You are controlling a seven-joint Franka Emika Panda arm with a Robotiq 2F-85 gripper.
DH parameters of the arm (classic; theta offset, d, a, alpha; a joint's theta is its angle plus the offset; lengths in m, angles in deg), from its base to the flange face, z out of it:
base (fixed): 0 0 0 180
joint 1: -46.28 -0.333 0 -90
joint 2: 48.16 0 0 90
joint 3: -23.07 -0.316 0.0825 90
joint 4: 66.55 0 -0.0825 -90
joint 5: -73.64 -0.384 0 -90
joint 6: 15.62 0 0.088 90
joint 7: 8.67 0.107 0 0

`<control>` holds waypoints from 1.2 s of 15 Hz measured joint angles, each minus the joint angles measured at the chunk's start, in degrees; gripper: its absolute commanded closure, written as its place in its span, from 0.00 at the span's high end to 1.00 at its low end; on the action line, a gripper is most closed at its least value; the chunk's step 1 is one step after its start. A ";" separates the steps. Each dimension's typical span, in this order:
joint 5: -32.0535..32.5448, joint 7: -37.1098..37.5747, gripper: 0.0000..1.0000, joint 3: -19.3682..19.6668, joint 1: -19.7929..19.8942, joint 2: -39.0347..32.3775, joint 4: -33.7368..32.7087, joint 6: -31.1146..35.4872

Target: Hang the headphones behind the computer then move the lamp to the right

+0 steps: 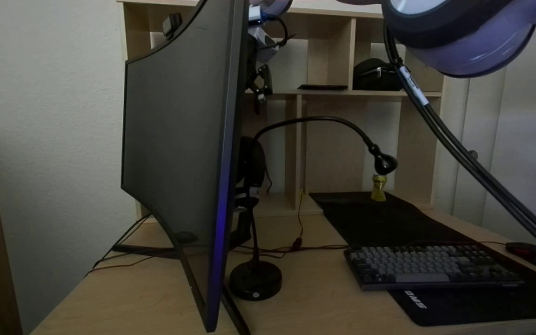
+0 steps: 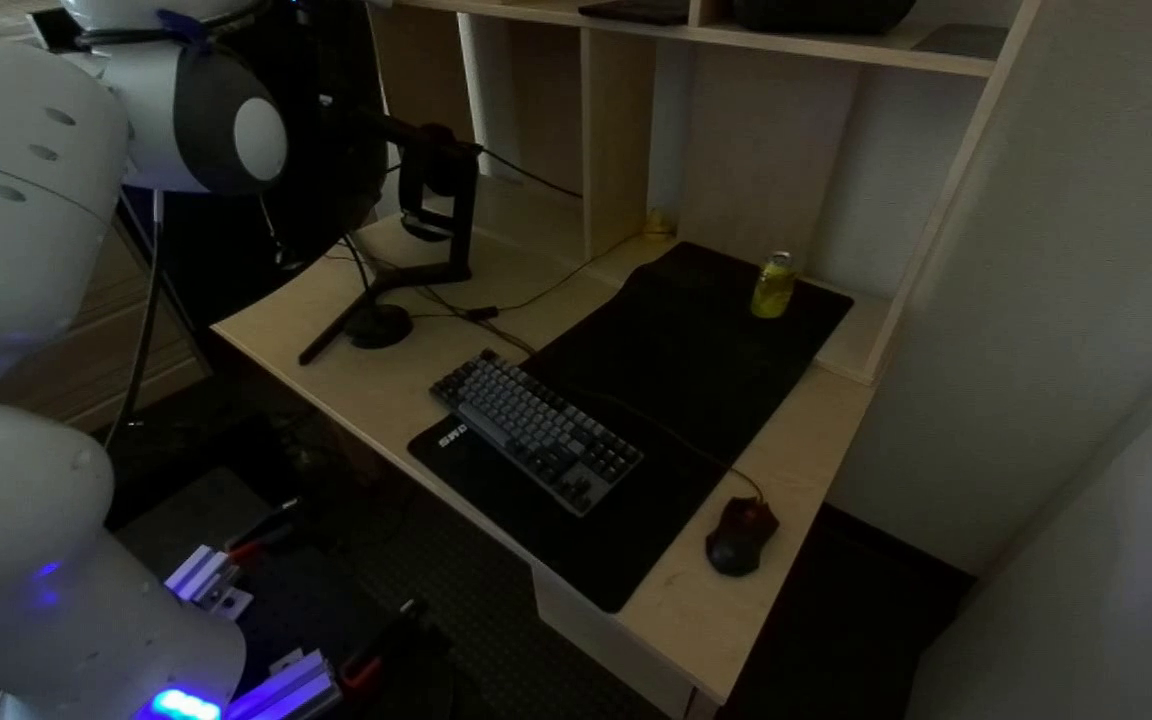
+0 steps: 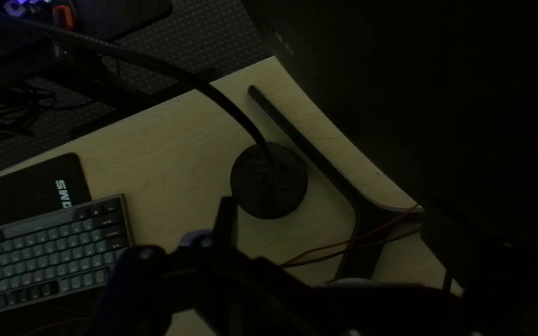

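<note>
In an exterior view the computer (image 1: 179,125), a huge curved dark monitor with a blue-purple edge, stands nearly edge-on. The headphones (image 1: 255,160) appear behind it as dark rounded ear cups by its stand; what bears them is hard to make out. The black lamp (image 1: 255,281) rises from a round base beside the stand and arches away to a small head. From the wrist, the lamp base (image 3: 269,182) lies below and ahead of my gripper (image 3: 336,207), whose jaws stand wide apart, the right side lost in darkness. My gripper (image 1: 261,86) hangs behind the monitor, above the headphones.
The stand's leg (image 3: 306,144) runs close beside the lamp base. Thin cables (image 3: 343,245) cross the desk. A keyboard (image 2: 536,430) rests partly on a black mat (image 2: 676,350), with a yellow can (image 2: 773,285) and a mouse (image 2: 741,537) nearby. Shelves (image 1: 328,93) line the back.
</note>
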State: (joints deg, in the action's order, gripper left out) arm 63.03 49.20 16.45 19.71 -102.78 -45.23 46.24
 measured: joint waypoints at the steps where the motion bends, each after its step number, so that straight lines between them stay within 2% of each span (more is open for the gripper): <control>1: -0.02 0.45 1.00 -0.06 -0.02 -0.01 0.01 0.02; 3: -0.43 5.01 1.00 -0.23 -0.13 -0.05 0.02 0.95; 10: -0.61 29.24 1.00 -0.29 -0.94 -0.08 0.03 4.83; 15: -0.49 29.77 1.00 -0.32 -0.92 -0.08 0.03 4.98; 18: -0.02 37.79 1.00 -0.05 -1.17 -0.08 0.00 7.34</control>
State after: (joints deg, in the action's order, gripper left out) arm 63.01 86.99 16.41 18.54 -102.85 -45.22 53.58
